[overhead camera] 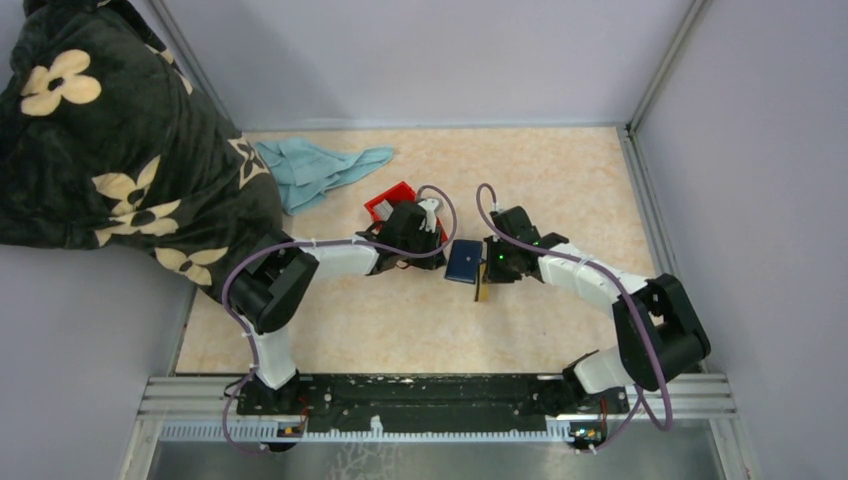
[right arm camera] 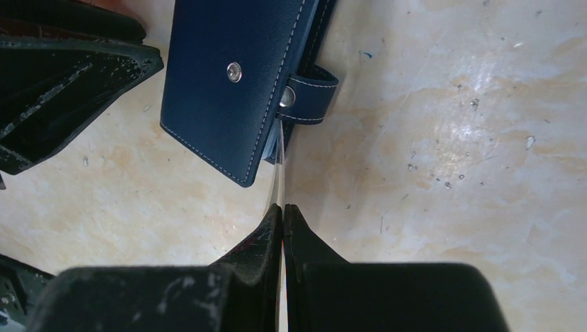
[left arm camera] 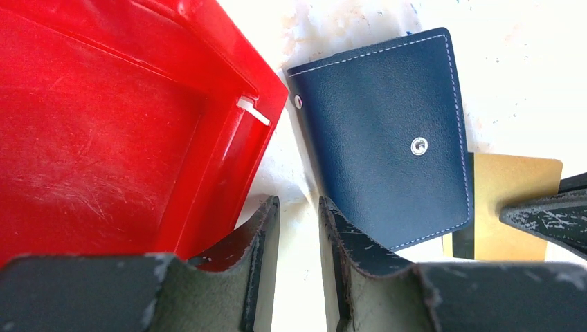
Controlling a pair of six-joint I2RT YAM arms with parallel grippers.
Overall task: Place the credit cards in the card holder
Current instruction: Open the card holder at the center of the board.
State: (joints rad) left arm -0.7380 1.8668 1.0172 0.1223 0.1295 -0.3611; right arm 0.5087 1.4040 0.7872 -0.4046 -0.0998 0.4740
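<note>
The right tool (right arm camera: 282, 211) is being clenched on a gold credit card (right arm camera: 280, 173), which is being held on its thin edge between the closed fingers. The card's far end is being brought against the opening side of the card holder (right arm camera: 232, 76), just beside the unfastened snap tab (right arm camera: 311, 93). Whether it is being seated in a slot cannot be told. The card holder is being left folded flat on the surface (right arm camera: 450, 138), directly ahead of this tool and between the two arms. On its other side, the left tool (left arm camera: 299, 221) is being held released, with nothing between its parted fingers. It is being hung over the gap between the card holder's near corner and the red bin (left arm camera: 104, 124).
</note>
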